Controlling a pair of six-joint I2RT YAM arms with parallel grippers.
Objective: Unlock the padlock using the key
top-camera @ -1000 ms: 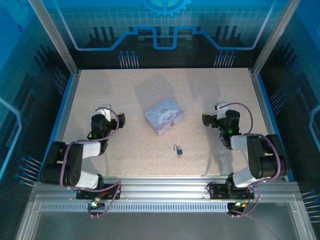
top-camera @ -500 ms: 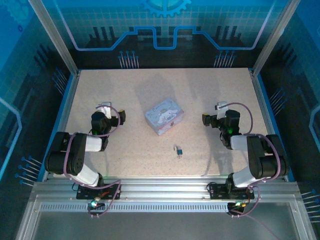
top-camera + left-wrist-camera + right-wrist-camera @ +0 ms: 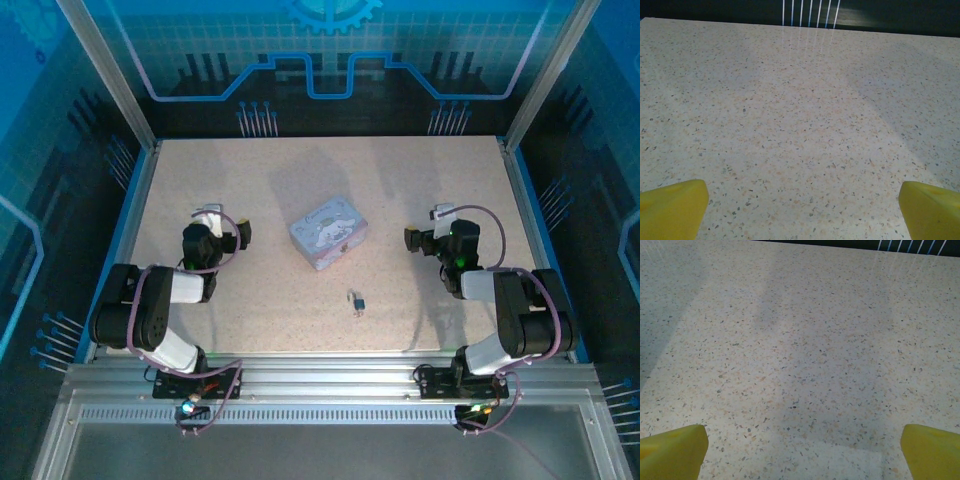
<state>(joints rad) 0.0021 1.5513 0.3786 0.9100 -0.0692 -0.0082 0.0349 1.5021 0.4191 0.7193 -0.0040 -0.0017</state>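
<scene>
Padlock [image 3: 356, 301] lies on tabletop [image 3: 250, 180], apart from tin [image 3: 328, 232]; left pincer [image 3: 802, 210] and right pincer [image 3: 802, 450] both spread wide, holding nothing.

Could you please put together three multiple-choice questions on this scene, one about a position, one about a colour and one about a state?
1. Where does the padlock lie?
A. on the table, between the tin and the near edge
B. on top of the tin
C. at the far left corner

2. What colour are the fingertips of the left gripper?
A. red
B. yellow
C. black

3. In what state is the right gripper?
A. shut on the padlock
B. shut on the tin
C. open, holding nothing

Answers:
1 A: the top view shows it on bare tabletop, nearer than the tin.
2 B: the left wrist view shows yellow tips at both lower corners.
3 C: its tips stand wide apart with just tabletop between them.
</scene>
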